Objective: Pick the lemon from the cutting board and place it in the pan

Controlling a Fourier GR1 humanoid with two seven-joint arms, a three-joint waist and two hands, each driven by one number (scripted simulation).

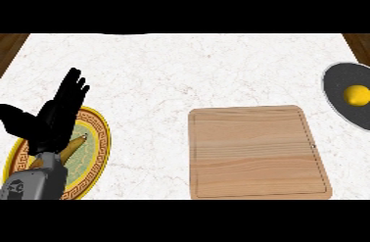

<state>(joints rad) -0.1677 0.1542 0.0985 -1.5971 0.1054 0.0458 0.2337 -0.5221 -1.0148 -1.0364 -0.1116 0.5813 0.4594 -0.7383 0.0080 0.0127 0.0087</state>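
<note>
- The lemon [356, 94] sits inside the dark pan [334, 83], at the right edge of the bench [180, 69], so I think my job is done.
- The cutting board [256, 153] has nothing on it.
- My left robot hand [57, 113] rests open, holding nothing, over the yellow plate [99, 138], which holds a small pointed thing [78, 142].
- My right robot hand does not show.
</note>
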